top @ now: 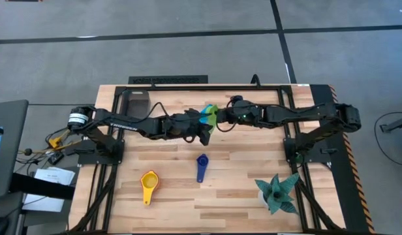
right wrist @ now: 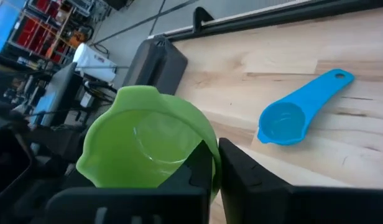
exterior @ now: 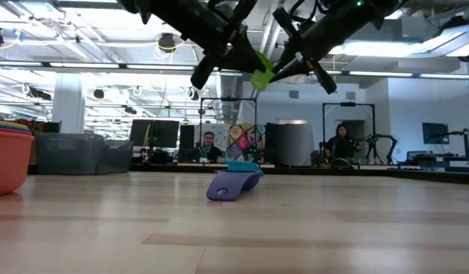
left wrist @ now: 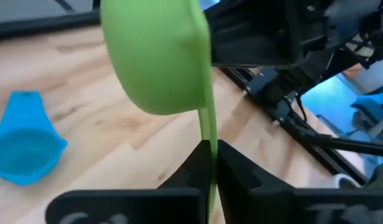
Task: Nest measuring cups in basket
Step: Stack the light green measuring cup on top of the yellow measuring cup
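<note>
High view: left gripper (top: 206,128) and right gripper (top: 220,117) meet above the table's (top: 240,196) far centre, the green plastic measuring cup (top: 210,115) between them. Yellow plastic measuring cup (top: 149,185) lies near-left, dark blue plastic measuring cup (top: 201,166) near centre, teal spiky plant (top: 277,193) near-right.

Low view: green cup is up in the air between both grippers; dark blue cup sits on the table below. Orange cup stack (exterior: 7,156) at far left.

Left wrist view: left gripper is clamped on the green cup's handle (left wrist: 207,138). Light blue plastic measuring cup (left wrist: 23,142) lies on the table below.

Right wrist view: right gripper's fingers (right wrist: 201,167) pinch the green cup's rim. Dark grey plastic basket (right wrist: 155,65) stands beyond.
</note>
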